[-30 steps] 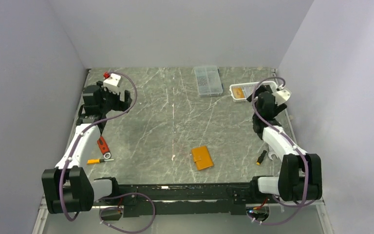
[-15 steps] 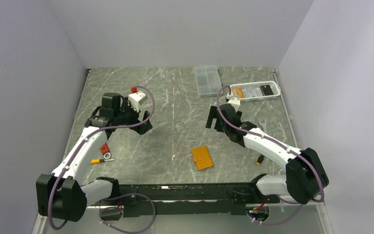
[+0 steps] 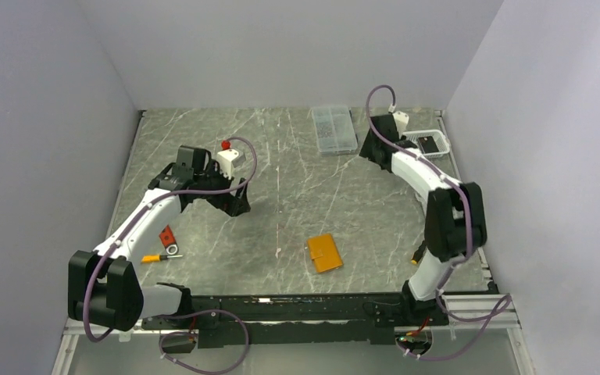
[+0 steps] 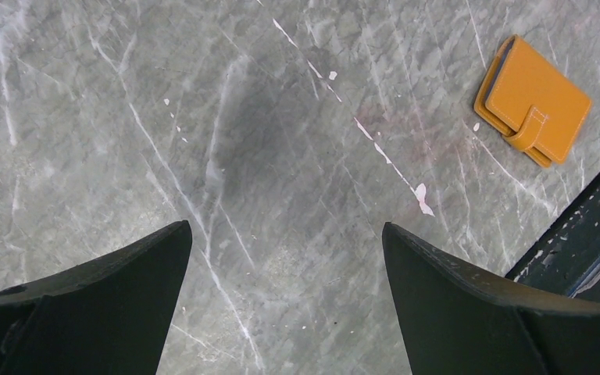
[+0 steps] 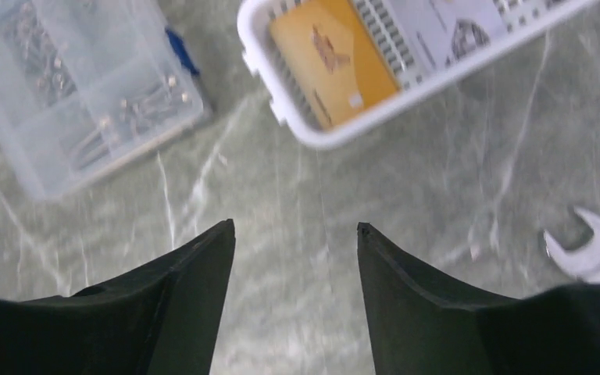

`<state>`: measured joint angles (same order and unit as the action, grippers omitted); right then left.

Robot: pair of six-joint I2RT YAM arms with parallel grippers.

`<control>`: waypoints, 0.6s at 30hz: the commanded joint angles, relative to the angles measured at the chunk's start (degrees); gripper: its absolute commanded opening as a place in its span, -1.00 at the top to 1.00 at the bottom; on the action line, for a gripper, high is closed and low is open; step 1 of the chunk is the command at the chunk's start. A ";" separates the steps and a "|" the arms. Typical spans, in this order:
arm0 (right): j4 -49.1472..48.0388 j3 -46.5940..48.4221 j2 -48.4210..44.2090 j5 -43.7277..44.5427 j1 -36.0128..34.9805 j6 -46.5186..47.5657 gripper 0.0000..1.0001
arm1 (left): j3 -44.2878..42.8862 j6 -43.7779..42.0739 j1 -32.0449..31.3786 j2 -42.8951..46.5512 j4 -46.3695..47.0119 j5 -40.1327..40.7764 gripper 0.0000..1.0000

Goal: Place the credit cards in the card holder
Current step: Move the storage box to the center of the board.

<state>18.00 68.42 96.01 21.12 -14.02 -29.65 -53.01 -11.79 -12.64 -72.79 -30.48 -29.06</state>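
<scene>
1. Overhead, the left tool (image 3: 234, 205) hung above the counter (image 3: 297, 195), and the right tool (image 3: 371, 148) hung far from it, near the counter's back edge.
2. From its wrist camera, the left tool (image 4: 285, 226) was wide open, its dark fingers (image 4: 109, 297) far apart with only bare counter (image 4: 203, 117) between them.
3. The wallet (image 4: 533, 101) lay flat on the counter ahead and to the right of the left tool, well apart from it. It was folded shut with the tab across its cover.
4. In the top view the wallet (image 3: 325, 252) sat well apart from both tools.
5. The right tool (image 5: 296, 225) was also open, its fingers (image 5: 187, 297) parted with nothing between them but counter.
6. Just ahead of the right tool and a little to its right stood a white basket (image 5: 312, 137).
7. An orange-gold card (image 5: 332, 47) lay flat inside the basket at the end nearest the tool, and a paler card (image 5: 453, 23) lay beside it, farther right.
8. The top view showed a dark card (image 3: 431, 144) in the basket, on the far side of the right arm.
9. Ahead and to the left of the right tool lay a clear box (image 5: 86, 86) of small metal parts, close beside the basket.
10. A wrench (image 5: 590, 250) lay on the counter to the right of the right tool, its end alone visible.
</scene>
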 commanded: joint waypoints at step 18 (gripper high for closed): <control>-0.50 18.19 18.49 -2.05 2.84 9.47 -0.11 | -3.19 -0.19 -0.01 -0.83 -0.60 0.33 -0.97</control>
<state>19.20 83.64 116.68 20.40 -11.68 -22.59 -55.11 -11.53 -12.62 -73.41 -31.99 -28.60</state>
